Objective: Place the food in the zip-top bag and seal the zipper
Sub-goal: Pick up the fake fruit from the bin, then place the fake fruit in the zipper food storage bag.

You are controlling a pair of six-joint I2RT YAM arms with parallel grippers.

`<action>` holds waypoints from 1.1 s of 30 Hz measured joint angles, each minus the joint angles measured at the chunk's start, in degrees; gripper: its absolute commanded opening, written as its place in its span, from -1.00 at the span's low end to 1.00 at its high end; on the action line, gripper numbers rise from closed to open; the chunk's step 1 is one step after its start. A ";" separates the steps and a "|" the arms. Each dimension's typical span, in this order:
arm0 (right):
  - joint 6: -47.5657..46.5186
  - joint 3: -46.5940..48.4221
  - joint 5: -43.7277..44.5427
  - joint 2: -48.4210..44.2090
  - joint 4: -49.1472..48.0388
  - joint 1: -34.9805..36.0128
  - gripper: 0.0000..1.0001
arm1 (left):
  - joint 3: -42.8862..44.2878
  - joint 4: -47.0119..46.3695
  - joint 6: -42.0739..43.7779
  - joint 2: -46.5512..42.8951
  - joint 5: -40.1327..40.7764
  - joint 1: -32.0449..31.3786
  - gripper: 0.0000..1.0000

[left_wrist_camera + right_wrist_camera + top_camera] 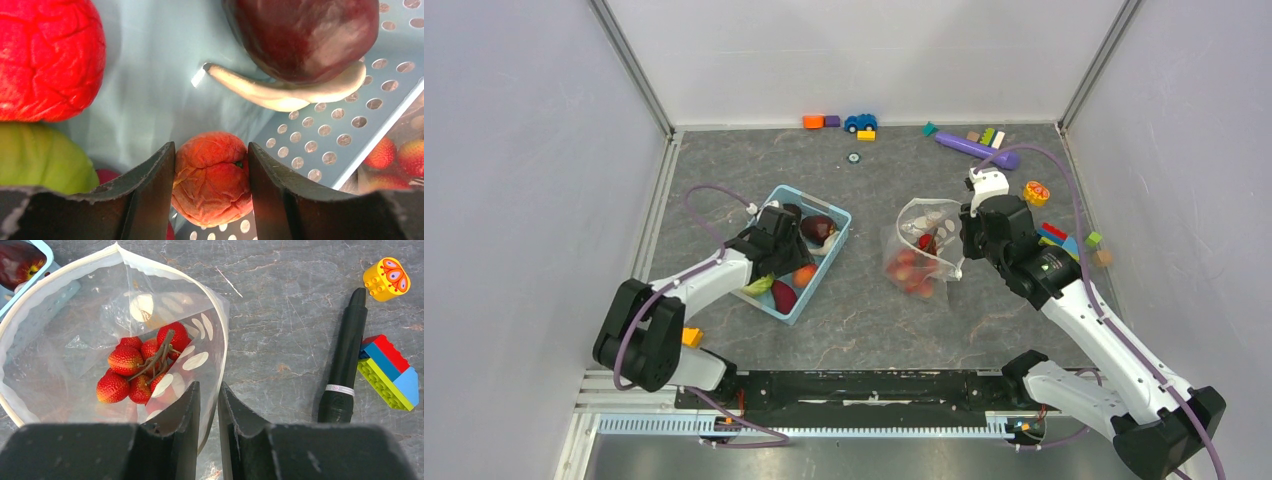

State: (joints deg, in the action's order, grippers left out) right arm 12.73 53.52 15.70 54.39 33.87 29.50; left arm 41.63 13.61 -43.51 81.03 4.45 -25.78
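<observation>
The zip-top bag (65, 315) is clear with white dots and sits on the grey worktop (864, 300), right of centre. Its mouth stands open in a wide loop. Inside lies a cluster of red, bumpy fruits (135, 370) on a brown stalk. The right pincer (209, 405) is clamped on the bag's rim at its right side, and the plastic passes through the narrow slot between the two fingers. The right arm reaches up and to the left from its base at the near right corner, and its wrist ends at the bag's edge.

The rest of the food is in the light blue basket (819, 200), left of the bag and apart from it. The left pincer (210, 147) is down inside the basket, closed on a wrinkled orange-red fruit (210, 185), with a finger pressed against each side of it. Beyond it on the basket floor are a dark maroon piece (305, 35) lying on a pale curved piece (285, 92), a wrinkled red piece (45, 55) and a green piece (40, 155). The left arm leans forward and to the right from its base, and its wrist dips over the basket's left rim.

On the worktop right of the bag are a black marker (345, 355), a yellow block (386, 279) and a stack of coloured blocks (390, 371). A blue toy car (860, 122) stands by the far wall.
</observation>
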 measured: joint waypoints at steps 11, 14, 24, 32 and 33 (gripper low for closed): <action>-0.28 -0.02 0.02 -0.13 -0.44 0.00 -0.52 | 5.11 7.80 0.28 -11.30 5.66 0.00 -0.32; -0.59 -0.02 0.02 -0.35 -0.48 0.00 -0.52 | 7.52 9.25 1.29 -14.51 6.40 0.00 -0.33; -0.72 -0.35 0.02 -2.14 -1.29 -0.02 -0.52 | 15.41 3.87 3.89 -18.25 -0.48 -0.35 -0.38; -1.03 -0.96 -0.17 -3.10 -1.73 -0.02 -0.54 | 22.84 -4.52 3.98 -11.96 -6.14 -5.77 -0.39; -1.03 -0.96 -0.20 -3.21 -1.77 -0.02 -0.55 | 23.91 -5.27 4.13 -10.78 -6.45 -7.17 -0.39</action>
State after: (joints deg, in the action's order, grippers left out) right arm 11.70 52.56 15.51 51.18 32.10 29.47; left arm 65.54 8.34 -39.38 70.26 -2.00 -32.95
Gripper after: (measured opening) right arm 0.235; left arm 0.567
